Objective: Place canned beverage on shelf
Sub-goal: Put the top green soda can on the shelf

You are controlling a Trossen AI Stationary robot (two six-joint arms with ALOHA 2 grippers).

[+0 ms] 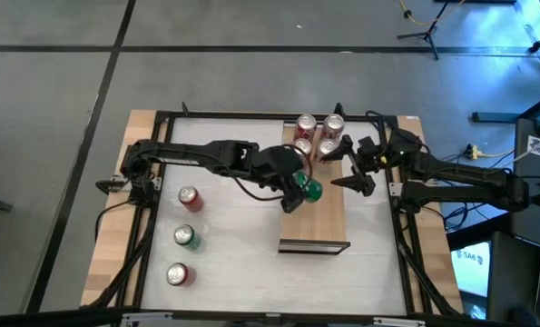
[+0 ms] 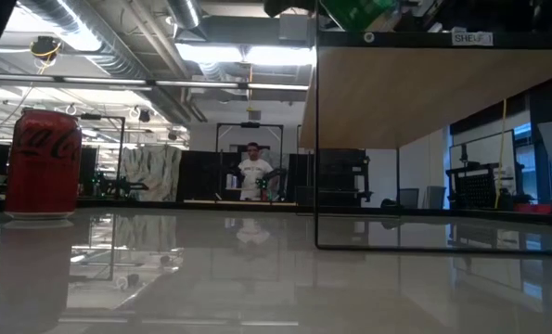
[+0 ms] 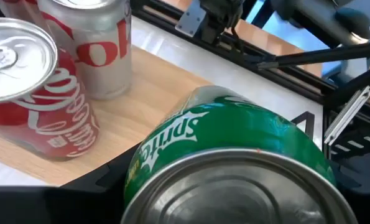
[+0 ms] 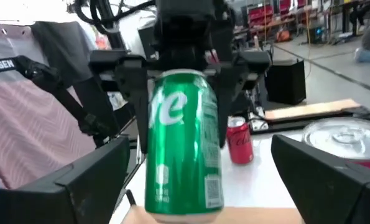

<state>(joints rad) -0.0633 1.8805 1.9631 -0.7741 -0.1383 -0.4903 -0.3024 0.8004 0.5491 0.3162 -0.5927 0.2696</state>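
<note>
While left gripper (image 1: 299, 193) clamps green Sprite can (image 1: 311, 190) tilted at frame centre over shelf (image 1: 328, 227) left edge, right gripper (image 1: 358, 173) waits open just right. Four cans (image 1: 317, 133) fill shelf upper end; lower half bare. Coca-Cola can (image 2: 43, 163) stands left; "SHELF" tag legible.

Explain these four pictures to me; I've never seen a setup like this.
Two dark robot arms work at a white table. One picture looks straight down, one looks level across the tabletop, and two come from cameras on the arms' wrists. The left gripper holds a green Sprite can tilted over the shelf, a raised light-wood board. Four cans already stand at the shelf's far end. The right gripper waits open beside the shelf. Three more cans stand in a row on the table. A person stands far off in the room.
</note>
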